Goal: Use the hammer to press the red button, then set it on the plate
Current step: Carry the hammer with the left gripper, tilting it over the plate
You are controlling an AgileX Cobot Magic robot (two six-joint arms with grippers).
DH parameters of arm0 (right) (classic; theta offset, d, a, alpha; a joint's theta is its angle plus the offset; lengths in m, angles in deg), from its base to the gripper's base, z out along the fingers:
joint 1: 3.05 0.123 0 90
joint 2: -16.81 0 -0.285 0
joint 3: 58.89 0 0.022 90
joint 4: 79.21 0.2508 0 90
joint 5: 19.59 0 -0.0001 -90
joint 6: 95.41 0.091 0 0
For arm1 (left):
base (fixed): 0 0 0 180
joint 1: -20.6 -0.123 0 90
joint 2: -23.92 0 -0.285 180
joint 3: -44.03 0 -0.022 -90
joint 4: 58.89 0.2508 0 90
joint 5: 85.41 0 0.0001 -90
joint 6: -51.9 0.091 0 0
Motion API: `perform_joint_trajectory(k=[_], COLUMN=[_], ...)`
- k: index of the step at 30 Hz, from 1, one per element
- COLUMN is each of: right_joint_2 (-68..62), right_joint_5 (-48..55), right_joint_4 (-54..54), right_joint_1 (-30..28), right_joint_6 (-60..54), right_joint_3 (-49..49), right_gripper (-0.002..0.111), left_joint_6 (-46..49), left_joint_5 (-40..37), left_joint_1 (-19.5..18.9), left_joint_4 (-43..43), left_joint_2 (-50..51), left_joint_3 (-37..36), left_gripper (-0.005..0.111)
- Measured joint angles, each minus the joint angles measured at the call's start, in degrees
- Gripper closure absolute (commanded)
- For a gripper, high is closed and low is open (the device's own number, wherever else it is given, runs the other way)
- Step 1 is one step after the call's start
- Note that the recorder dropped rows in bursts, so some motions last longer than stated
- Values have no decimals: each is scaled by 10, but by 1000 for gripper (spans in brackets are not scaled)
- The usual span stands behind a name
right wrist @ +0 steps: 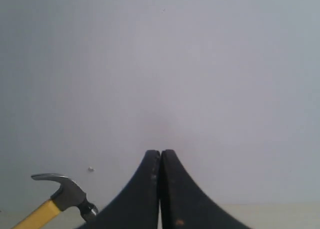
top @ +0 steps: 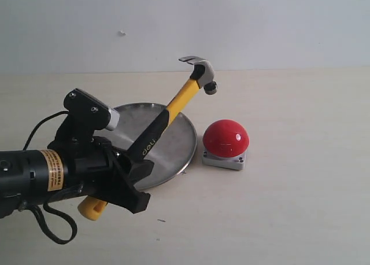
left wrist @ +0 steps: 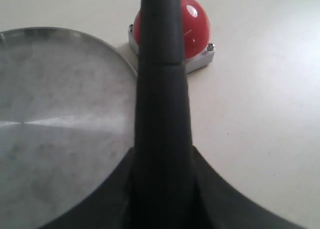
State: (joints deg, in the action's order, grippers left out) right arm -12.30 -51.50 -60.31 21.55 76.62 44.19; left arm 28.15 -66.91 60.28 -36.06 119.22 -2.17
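Nearest, at the lower left of the exterior view, the black left gripper [top: 134, 171] clamps the dark grip of the small claw hammer with a yellow-and-black handle [top: 173, 106]. Beyond it the round silver metal plate [top: 184, 152] holds nothing, and just right of it sits the glossy red dome button on its grey base [top: 226, 136]. The steel head hangs above the button, apart from it. Pick-up looks done; whether the press is made I cannot tell; placing remains. The right gripper [right wrist: 160, 159] is closed, empty, facing the wall.
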Motion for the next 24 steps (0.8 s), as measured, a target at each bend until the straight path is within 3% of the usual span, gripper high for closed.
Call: perform_joint_trajectory(k=[12,24], right_joint_2=[4,4], right_joint_5=[24,25], right_joint_4=[17,19], right_joint_1=[0,0], right_joint_6=[3,6], right_joint_3=[0,0], right_gripper=[108,108], left_joint_6=[25,15], left_joint_5=[-72,-100], left_joint_1=[0,80], left_joint_4=[1,4], left_joint_2=[-56,-148], left_joint_3=[-1,-1], left_gripper=[107,107])
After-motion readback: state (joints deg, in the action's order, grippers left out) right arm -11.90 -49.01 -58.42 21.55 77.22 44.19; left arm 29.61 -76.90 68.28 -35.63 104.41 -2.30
